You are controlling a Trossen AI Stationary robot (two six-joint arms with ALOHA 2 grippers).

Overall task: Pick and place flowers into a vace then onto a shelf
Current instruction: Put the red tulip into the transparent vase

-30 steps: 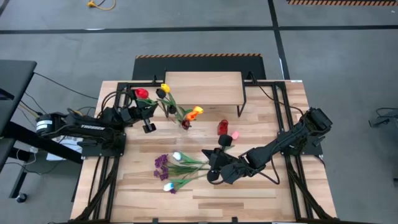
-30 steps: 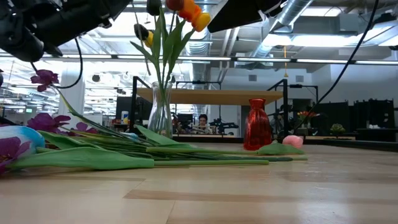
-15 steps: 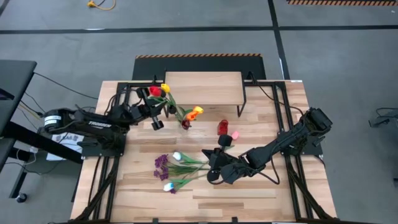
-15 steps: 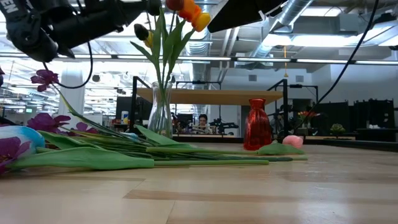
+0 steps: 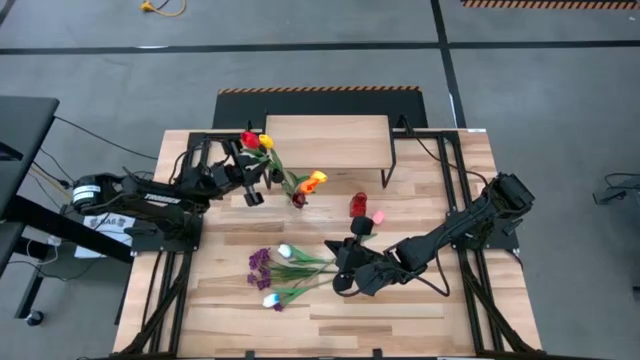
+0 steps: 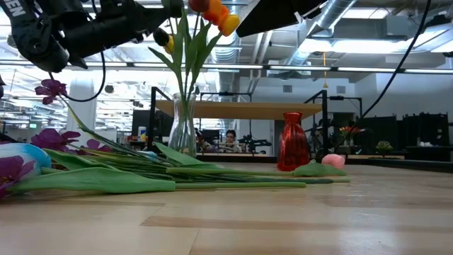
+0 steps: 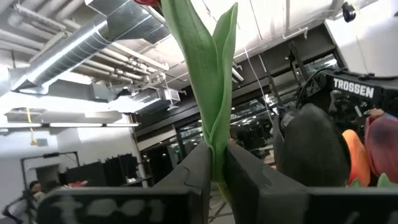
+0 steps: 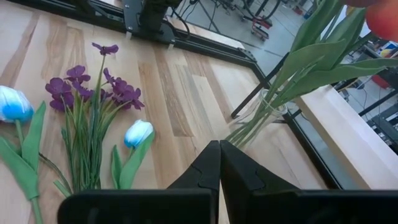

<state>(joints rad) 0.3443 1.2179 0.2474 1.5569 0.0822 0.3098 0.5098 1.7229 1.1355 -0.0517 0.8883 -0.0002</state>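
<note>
My left hand pinches a red tulip by its stem, held upright just left of the clear glass vase; I reckon the stem must travel right, then drop along the vase's vertical axis. The vase mouth is visible below the leaves in the low view. Right hand is pressed together, empty, beside the flowers lying on the bench. Shelf stands behind.

Dark jointed arms, white TROSSEN lettering, black cables
</note>
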